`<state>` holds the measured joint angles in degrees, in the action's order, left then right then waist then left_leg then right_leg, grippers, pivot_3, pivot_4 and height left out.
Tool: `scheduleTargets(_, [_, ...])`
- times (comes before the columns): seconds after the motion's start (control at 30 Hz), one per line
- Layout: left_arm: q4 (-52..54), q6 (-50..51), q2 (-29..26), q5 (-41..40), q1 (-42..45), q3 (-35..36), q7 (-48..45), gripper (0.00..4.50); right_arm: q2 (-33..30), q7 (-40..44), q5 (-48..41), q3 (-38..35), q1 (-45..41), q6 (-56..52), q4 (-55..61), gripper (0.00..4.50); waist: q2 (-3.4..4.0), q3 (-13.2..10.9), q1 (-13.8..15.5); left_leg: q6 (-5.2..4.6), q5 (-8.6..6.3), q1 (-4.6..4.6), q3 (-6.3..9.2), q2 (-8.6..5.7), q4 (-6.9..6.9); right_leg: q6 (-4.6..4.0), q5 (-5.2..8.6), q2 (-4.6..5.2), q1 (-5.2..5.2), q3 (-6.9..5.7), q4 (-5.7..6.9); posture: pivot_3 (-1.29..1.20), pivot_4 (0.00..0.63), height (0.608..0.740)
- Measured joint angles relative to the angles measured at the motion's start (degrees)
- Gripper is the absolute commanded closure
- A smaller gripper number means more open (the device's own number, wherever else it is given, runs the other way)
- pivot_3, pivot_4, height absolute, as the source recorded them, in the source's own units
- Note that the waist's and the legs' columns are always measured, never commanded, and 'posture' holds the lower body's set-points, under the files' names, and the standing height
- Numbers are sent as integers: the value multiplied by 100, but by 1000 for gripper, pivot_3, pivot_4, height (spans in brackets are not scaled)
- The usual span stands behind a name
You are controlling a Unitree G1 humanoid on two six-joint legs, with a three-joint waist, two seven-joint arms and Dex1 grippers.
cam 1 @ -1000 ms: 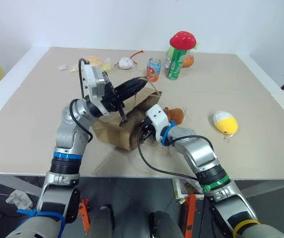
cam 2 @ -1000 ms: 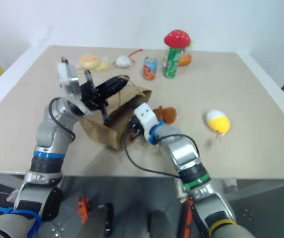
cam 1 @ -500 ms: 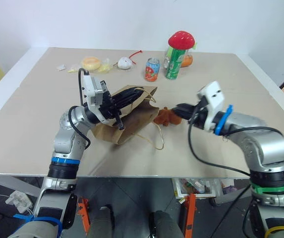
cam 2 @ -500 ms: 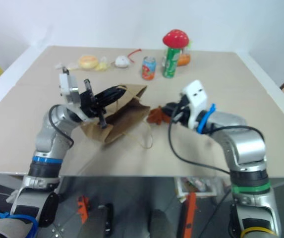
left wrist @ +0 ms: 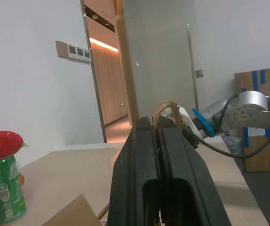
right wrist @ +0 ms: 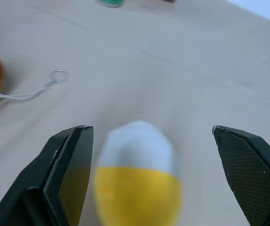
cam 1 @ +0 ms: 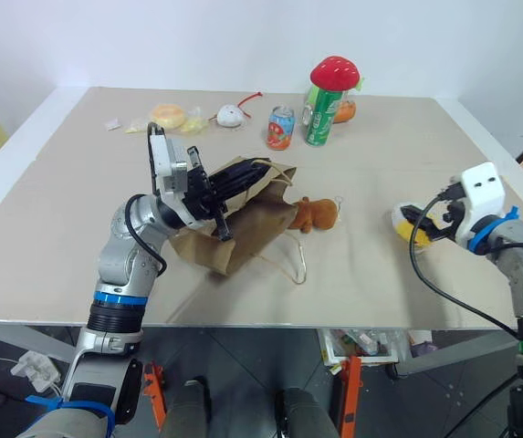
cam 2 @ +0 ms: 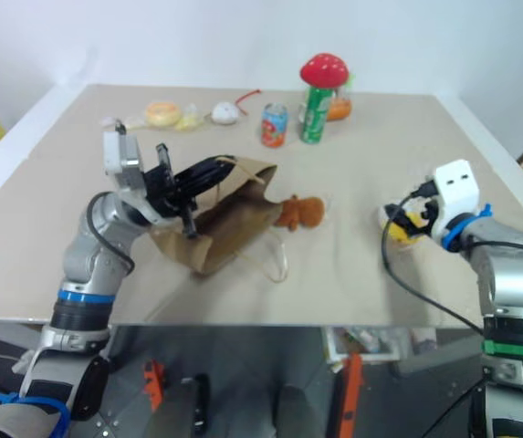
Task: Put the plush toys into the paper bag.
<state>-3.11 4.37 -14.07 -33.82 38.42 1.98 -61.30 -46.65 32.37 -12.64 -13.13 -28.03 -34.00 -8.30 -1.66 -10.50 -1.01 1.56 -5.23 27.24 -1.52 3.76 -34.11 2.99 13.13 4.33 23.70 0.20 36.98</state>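
Right gripper [right wrist: 149, 174], spread wide and empty, straddles the egg toy [right wrist: 137, 181]; off-centre closing could squirt it aside. Left gripper [cam 1: 243, 173] pinches the bag handle [left wrist: 165, 110].

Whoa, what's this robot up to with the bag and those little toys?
It is packing plush toys into a paper bag lying on the table. The left gripper is shut on one of the bag's handles, holding the mouth up. The brown bear toy lies just outside the bag's opening. The right gripper, fingers spread wide, is lined up around the yellow-and-white egg toy, not yet gripping it.
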Motion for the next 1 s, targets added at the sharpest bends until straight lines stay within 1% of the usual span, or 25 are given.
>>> scheduleTargets(0.33, [3,3,0,-7,1,-2,-42,4500,150,-19,55,80,18,75,-235,52,0,0,1,0,0,0,1,0,-1,2,2,-2,-3,0,0,0,150,740])
scheduleTargets(0.43, [3,46,-17,-8,1,-1,-45,4500,270,-150,158,183,16,73,-591,52,0,0,1,0,0,-1,2,0,-5,2,1,-2,-8,0,0,0,150,740])
scheduleTargets(0.47, [3,48,-20,-8,1,-1,-44,4500,342,-226,205,209,14,42,-725,440,0,0,1,0,0,-1,2,-1,-6,2,1,-2,-7,1,0,0,150,740])
scheduleTargets(0.53, [3,49,-21,-7,1,0,-44,4500,396,-301,239,230,-5,19,-840,733,0,0,1,0,0,-1,2,0,-6,2,1,-2,-7,0,0,0,150,740])
scheduleTargets(0.57, [4,50,-20,-7,1,-1,-43,4500,408,-343,256,240,-21,11,-898,1207,0,0,1,0,0,-1,2,0,-6,2,1,-1,-8,0,0,0,150,740])
scheduleTargets(0.6, [4,50,-20,-7,1,-2,-44,4500,411,-373,275,248,-25,6,-928,1398,0,0,0,0,0,-1,2,-1,-6,2,0,-2,-8,1,0,0,150,740])
scheduleTargets(0.67, [3,51,-24,-6,1,0,-41,4500,425,-442,350,267,-121,-2,-1087,2257,0,0,1,-1,0,-1,2,-1,-6,2,0,-2,-8,1,0,0,150,740])
scheduleTargets(0.7, [3,50,-24,-5,1,1,-39,4500,425,-458,394,299,-149,7,-1097,2437,0,0,1,-1,0,-1,2,-1,-6,2,0,-2,-8,1,0,0,150,740])
scheduleTargets(0.73, [3,50,-25,-4,1,1,-37,4500,425,-460,405,338,-153,18,-1097,3014,0,0,0,0,0,-1,2,-1,-6,3,0,-2,-8,1,0,0,150,740])
scheduleTargets(0.77, [3,50,-25,-4,1,1,-37,4500,425,-461,406,341,-153,19,-1097,3084,0,0,0,0,0,-1,2,-1,-6,3,0,-2,-8,1,0,0,150,740])
scheduleTargets(0.8, [2,50,-26,-3,1,5,-31,4500,425,-462,413,349,-154,26,-1097,3477,0,0,0,-1,0,-1,2,-1,-6,3,1,-2,-8,1,0,0,150,740])
scheduleTargets(0.83, [2,50,-27,-3,1,7,-29,4500,425,-462,416,349,-154,27,-1097,3679,0,0,0,0,0,-1,2,-1,-6,3,1,-2,-9,1,0,0,150,740])
scheduleTargets(0.93, [3,74,-33,-11,1,10,-26,4500,446,-455,334,287,-186,-2,-1085,3679,0,0,1,-1,0,-2,2,-1,-6,3,0,-2,-9,1,0,0,150,740])
scheduleTargets(1.0, [2,144,-48,-52,1,20,-26,4500,544,-271,-76,-14,-218,-139,-852,3679,1,0,1,-1,0,-2,3,-1,-6,4,-1,-2,-9,1,0,0,150,740])
